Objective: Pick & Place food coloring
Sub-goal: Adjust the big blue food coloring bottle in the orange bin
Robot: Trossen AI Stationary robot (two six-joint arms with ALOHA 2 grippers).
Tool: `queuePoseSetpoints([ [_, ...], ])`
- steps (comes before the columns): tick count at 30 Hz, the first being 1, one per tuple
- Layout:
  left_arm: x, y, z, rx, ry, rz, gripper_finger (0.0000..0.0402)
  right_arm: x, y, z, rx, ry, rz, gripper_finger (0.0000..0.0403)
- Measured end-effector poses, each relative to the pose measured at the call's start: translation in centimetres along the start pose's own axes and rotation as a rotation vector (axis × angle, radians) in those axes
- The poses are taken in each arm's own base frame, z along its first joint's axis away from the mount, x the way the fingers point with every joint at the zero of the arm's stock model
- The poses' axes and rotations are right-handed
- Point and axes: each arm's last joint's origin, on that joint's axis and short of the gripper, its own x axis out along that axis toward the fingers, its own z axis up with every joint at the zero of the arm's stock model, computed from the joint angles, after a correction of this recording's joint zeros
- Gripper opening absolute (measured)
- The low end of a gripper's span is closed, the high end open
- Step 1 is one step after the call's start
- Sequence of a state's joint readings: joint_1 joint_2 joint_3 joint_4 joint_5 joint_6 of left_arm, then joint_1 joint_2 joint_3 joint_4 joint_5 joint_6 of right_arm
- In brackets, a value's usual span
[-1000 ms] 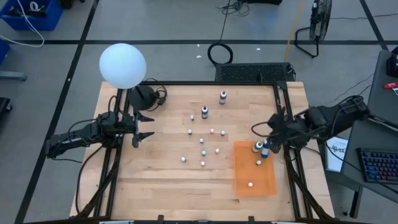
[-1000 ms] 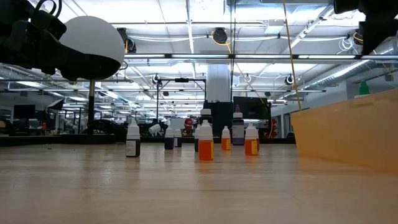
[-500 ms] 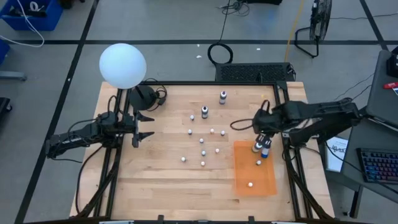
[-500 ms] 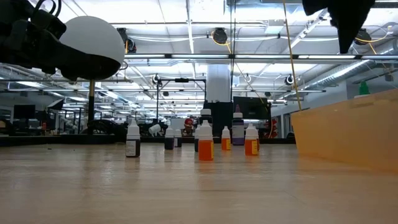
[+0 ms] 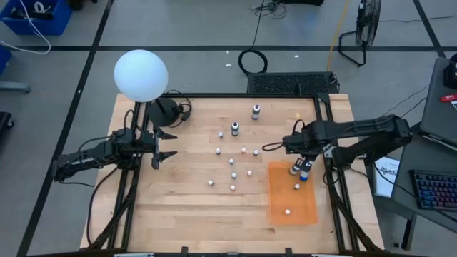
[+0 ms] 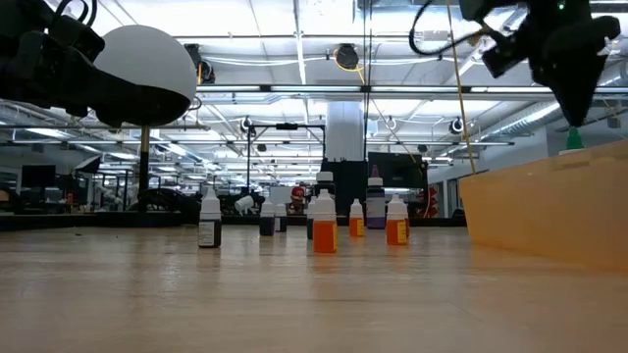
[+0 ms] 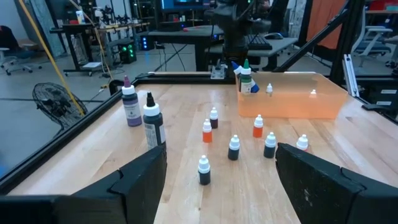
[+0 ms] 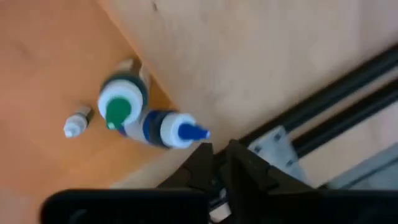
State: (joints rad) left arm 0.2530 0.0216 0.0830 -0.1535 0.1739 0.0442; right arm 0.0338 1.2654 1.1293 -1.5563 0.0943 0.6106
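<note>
Wooden tabletop (image 5: 178, 207) carries everything, and reading it from left to right in the high view, the left claw (image 5: 166, 145) hangs at the left edge, its fingers spread wide and holding nothing. Right of it, well apart, the loose bottles (image 5: 233, 175) stand upright in a scatter across the middle, with two taller dark ones (image 5: 235, 129) farther back. Right again lies the orange tray (image 5: 303, 210), with two small bottles on its floor and, at its back corner, a green-topped bottle (image 5: 295, 168) standing upright and a blue-topped bottle (image 5: 305, 174) touching it; the right wrist view shows the blue one (image 8: 168, 129) tipped on its side against the green one (image 8: 118, 107), its nozzle pointing toward that claw's own fingers. The right claw (image 5: 301, 158) hovers just above this pair with its fingers pressed together and nothing between them. I judge the next pick to be the tipped blue-topped bottle, not one of the loose bottles, all of which lie to the left of the right claw, toward the middle of the tabletop. They stand with long axes vertical, so a claw coming from above would close across a cap or body. The scatter sits roughly between the two arms, its right-hand bottles somewhat nearer the right claw.
</note>
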Motion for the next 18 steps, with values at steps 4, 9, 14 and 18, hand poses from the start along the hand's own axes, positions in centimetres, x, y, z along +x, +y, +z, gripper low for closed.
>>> queuePoseSetpoints([
  [4, 0.0, 0.0, 0.0, 0.000, -0.001, 0.000, 0.0299, 1.4, -0.2, -0.2, 0.068, 0.059, -0.015, 0.0117],
  [9, 0.0, 0.0, 0.0, 0.000, -0.001, 0.000, 0.0299, 2.5, -0.4, -0.3, 0.069, 0.108, -0.010, 0.0195],
  [14, 0.0, 0.0, 0.0, 0.000, -0.001, 0.000, 0.0299, 3.0, -0.3, -0.1, 0.074, 0.113, 0.021, 0.0231],
  [18, 0.0, 0.0, 0.0, 0.000, -0.001, 0.000, 0.0299, 3.0, 0.1, 0.3, 0.081, 0.111, 0.111, 0.0237],
])
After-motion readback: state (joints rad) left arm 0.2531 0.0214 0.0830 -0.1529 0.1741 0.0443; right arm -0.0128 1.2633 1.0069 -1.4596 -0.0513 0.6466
